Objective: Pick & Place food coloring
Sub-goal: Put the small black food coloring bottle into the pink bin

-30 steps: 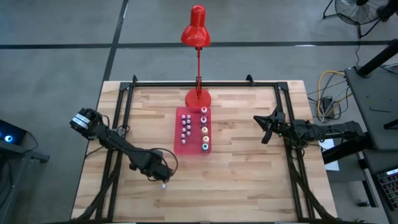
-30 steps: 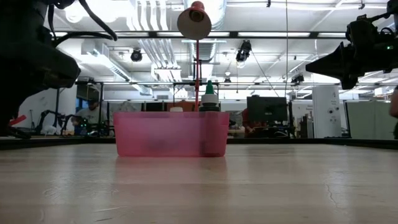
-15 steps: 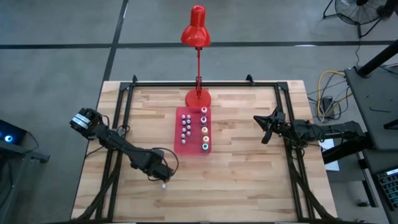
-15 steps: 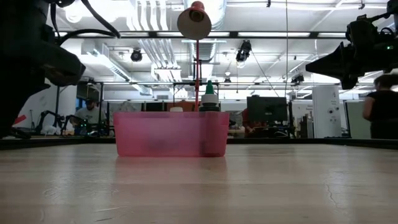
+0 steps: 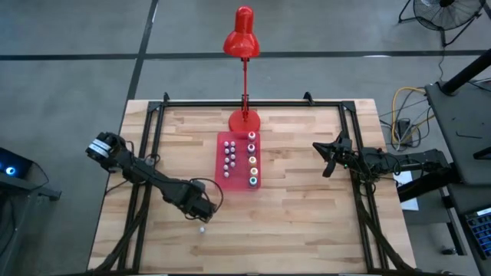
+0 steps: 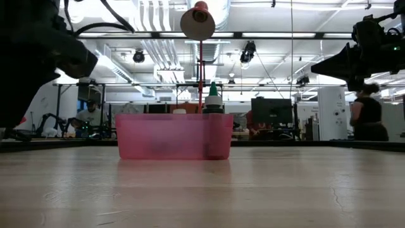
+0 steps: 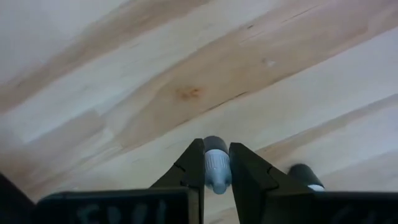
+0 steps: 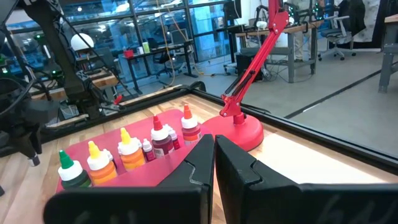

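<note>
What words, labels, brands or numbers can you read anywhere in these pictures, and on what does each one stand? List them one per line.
No text can be read with certainty.
Left gripper: pale marks on its housing, too blurred to read.
Food coloring bottles in the red tray: labels too small to read.
Small bottle between the left fingers: no print visible.

We see a robotics lab or open workshop: exposed ceiling ducts [image 6: 158, 25] and strip lights overhead, glass partitions [image 8: 137, 31], desks with monitors [image 6: 271, 111], a polished concrete floor [image 5: 69, 46]
</note>
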Controlling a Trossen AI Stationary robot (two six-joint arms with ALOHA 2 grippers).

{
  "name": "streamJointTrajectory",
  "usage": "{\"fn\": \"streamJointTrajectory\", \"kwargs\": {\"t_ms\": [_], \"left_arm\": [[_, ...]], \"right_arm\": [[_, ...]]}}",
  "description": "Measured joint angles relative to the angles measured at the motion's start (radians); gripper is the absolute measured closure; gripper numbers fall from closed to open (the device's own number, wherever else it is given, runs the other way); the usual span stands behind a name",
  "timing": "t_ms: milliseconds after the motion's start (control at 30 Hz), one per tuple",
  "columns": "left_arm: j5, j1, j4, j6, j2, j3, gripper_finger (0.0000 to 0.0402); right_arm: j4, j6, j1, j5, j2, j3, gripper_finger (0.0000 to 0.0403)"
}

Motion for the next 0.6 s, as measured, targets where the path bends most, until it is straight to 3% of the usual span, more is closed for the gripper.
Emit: {"fn": "streamJointTrajectory", "kwargs": {"t_ms": [600], "left_arm": [[-0.152, 0.182, -0.268, 0.397, -0.018, 0.275, 0.0375]], "right_arm": [[0.000, 0.000, 0.001, 0.000, 0.000, 0.000, 0.0394]]}}
